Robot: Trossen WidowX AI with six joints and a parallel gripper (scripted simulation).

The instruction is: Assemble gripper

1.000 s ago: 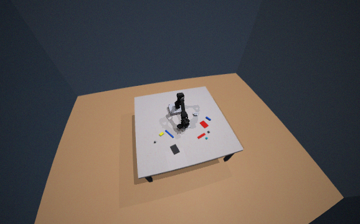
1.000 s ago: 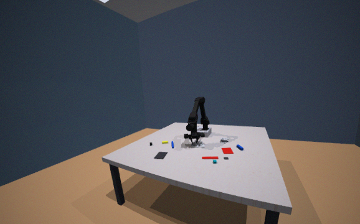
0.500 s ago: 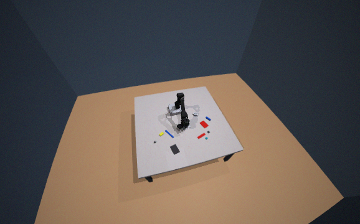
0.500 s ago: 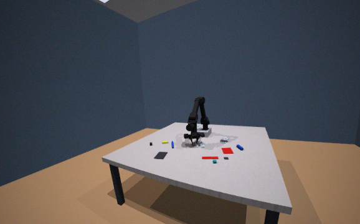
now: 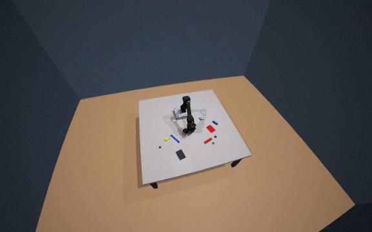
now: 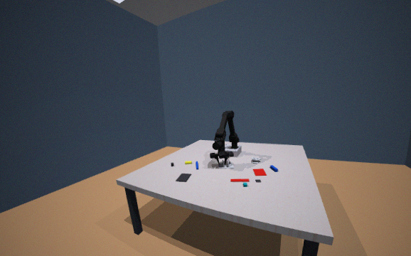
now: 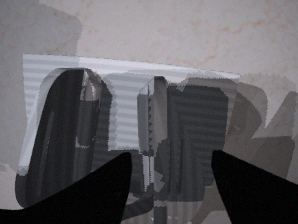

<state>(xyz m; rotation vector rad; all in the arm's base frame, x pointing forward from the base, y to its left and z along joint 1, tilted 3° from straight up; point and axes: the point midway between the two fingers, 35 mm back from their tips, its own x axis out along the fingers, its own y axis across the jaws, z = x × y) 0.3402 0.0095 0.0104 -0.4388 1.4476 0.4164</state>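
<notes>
The jaws stand partly open, low over a pale ridged plate, with nothing seen gripped between them. No writing can be read. Two upright grey parts rise from the plate: one dark and rounded, one slim with a toothed edge. One small whitish piece lies apart on the surface. Farther out are two blue pieces, two red, one yellow, one teal and one larger dark rectangle.
</notes>
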